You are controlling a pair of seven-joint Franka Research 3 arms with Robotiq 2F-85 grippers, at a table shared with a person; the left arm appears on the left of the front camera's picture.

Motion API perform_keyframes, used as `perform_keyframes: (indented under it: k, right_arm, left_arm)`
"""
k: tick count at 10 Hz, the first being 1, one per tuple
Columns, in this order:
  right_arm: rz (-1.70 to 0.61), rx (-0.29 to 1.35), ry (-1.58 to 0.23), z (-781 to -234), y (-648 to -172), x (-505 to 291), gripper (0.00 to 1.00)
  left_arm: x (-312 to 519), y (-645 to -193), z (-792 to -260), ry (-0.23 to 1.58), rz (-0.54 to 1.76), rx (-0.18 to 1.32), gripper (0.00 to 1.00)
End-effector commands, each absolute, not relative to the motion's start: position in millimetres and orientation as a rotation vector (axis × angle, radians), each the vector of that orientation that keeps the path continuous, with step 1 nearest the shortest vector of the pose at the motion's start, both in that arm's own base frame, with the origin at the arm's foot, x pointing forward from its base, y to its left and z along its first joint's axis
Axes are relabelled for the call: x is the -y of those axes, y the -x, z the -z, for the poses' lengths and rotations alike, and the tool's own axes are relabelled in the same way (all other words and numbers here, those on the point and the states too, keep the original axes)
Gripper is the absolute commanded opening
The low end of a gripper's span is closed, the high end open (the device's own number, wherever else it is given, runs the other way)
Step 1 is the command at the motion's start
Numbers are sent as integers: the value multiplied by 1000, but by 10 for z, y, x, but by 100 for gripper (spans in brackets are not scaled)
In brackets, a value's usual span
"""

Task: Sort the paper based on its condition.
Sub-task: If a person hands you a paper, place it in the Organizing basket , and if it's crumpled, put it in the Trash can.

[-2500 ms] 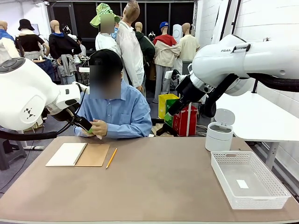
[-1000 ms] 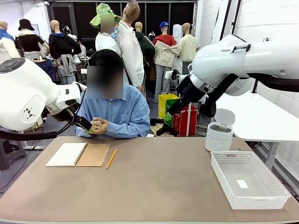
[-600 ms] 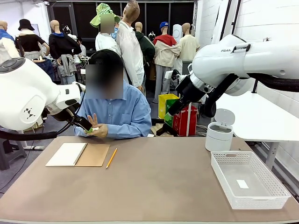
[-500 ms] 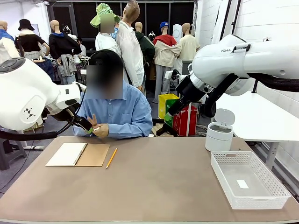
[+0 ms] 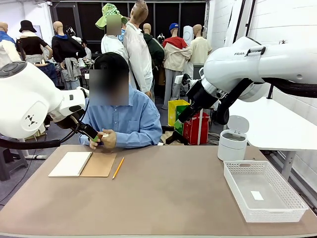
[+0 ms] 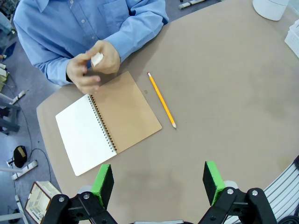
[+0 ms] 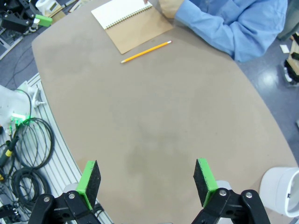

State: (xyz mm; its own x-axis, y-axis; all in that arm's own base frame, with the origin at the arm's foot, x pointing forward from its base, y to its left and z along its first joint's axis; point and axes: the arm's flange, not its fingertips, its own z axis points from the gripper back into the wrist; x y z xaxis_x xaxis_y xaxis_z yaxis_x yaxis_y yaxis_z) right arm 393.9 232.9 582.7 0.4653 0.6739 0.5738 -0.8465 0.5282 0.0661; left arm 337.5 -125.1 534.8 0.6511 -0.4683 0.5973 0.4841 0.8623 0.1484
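Clutching the paper (image 6: 97,59), wadded small, person's hands (image 6: 82,74) meet; L gripper (image 6: 156,173) & R gripper (image 7: 145,175) both hover wide open.

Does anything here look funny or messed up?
One thing: the paper looks like a small bunched-up white wad pinched in the person's hands, not a flat sheet. The notebook and pencil lie neatly beside each other.

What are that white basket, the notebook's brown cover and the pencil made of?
The basket looks like moulded white plastic, judging by its lattice walls. The notebook cover seems to be matt brown kraft card. The pencil is likely wood, painted yellow, with a sharpened tip.
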Motion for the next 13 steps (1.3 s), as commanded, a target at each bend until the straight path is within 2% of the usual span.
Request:
perform_keyframes:
  k: [1,13]
  right_arm:
    - [-958,519,-369,-5817,-3935,-2326,100]
    - [-958,519,-369,-5817,-3935,-2326,100]
  left_arm:
    - [1245,-3373,-5345,25,541,665,100]
    - [1245,-3373,-5345,25,541,665,100]
